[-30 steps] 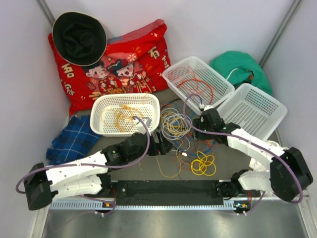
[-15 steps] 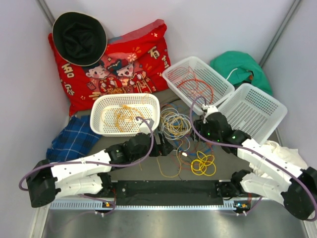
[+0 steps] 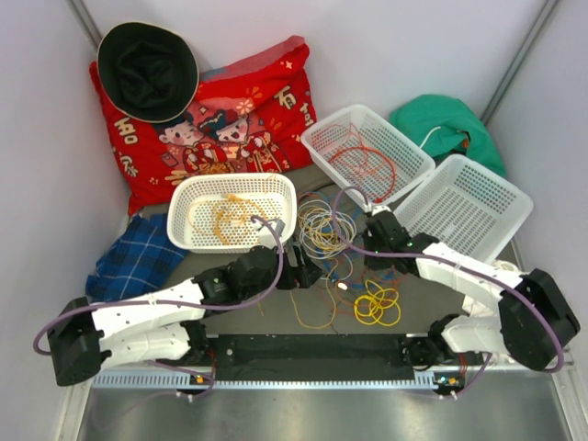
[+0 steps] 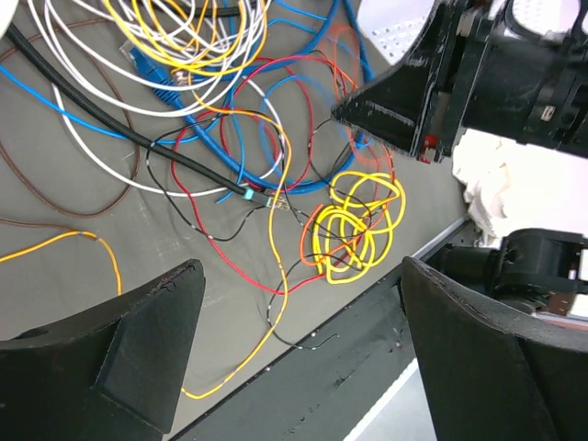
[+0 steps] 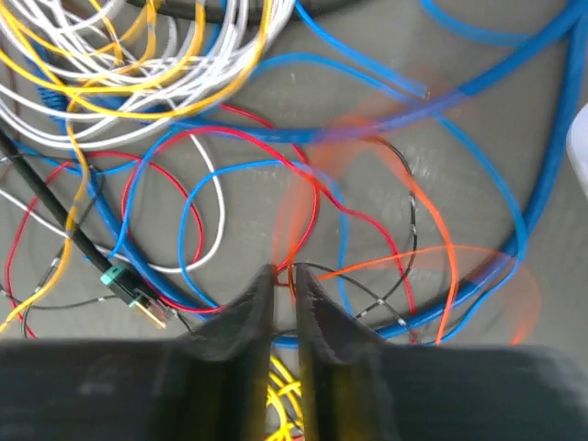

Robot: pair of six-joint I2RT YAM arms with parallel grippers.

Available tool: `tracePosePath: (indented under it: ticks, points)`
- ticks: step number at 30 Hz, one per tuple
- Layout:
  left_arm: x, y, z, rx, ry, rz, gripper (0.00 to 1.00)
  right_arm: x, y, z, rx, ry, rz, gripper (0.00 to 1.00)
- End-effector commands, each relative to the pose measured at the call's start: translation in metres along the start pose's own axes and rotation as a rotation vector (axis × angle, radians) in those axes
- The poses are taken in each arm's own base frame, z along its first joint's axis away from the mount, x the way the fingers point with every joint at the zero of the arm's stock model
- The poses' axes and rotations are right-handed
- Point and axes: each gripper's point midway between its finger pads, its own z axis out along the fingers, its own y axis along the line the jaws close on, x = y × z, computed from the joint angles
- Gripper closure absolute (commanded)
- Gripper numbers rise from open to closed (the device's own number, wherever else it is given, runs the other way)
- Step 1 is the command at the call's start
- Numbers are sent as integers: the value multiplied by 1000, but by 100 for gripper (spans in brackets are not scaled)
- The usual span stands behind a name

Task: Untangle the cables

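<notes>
Now both claws work the tangle at mid-counter.
On the counter (image 3: 418, 303) the cables (image 3: 331, 243) sprawl in loose loops at the middle, reaching toward the near edge. The left claw (image 3: 303, 273) hangs over them, jaws wide and empty. The right claw (image 5: 285, 271) is pinched nearly closed on a thin orange wire (image 5: 386, 259).

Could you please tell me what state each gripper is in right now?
Left gripper: jaws wide open, holding nothing.
Right gripper: jaws closed on an orange cable.
</notes>
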Motion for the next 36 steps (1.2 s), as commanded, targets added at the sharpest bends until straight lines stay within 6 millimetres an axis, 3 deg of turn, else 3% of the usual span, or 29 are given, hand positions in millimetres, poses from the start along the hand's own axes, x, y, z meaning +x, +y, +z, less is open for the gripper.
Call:
tracePosePath:
  ticks: [1,6,7,12,13,15,16,20,22,24,30,36]
  points:
    - [-13,-11,-8,47,-57,3,8,-64,22,-30,-65,-205,25,99]
    - [-16,-9,-11,45,-77,4,8,-108,41,-93,-163,-380,18,100]
    - [-18,-9,-12,47,-82,8,8,-108,46,-105,-180,-382,5,100]
    - [-43,-22,-23,73,-173,42,7,-148,75,-204,-334,-563,-11,100]
    - [-51,-27,-30,92,-203,78,7,-162,80,-234,-374,-620,-3,100]
    - [-69,-46,-40,156,-268,136,6,-165,85,-258,-421,-630,-4,100]
    - [-79,-55,-47,187,-303,154,6,-176,89,-284,-459,-674,6,100]
    - [-113,-91,-73,308,-448,237,5,-189,108,-337,-597,-706,4,100]
    - [-118,-100,-78,343,-477,283,4,-196,116,-363,-661,-726,14,100]
    - [-121,-111,-81,396,-498,308,4,-199,125,-373,-717,-719,10,100]
    - [-108,-122,-53,445,-462,352,1,-201,143,-399,-852,-712,39,100]
    - [-123,-139,-40,453,-545,448,1,-193,154,-412,-951,-662,56,100]
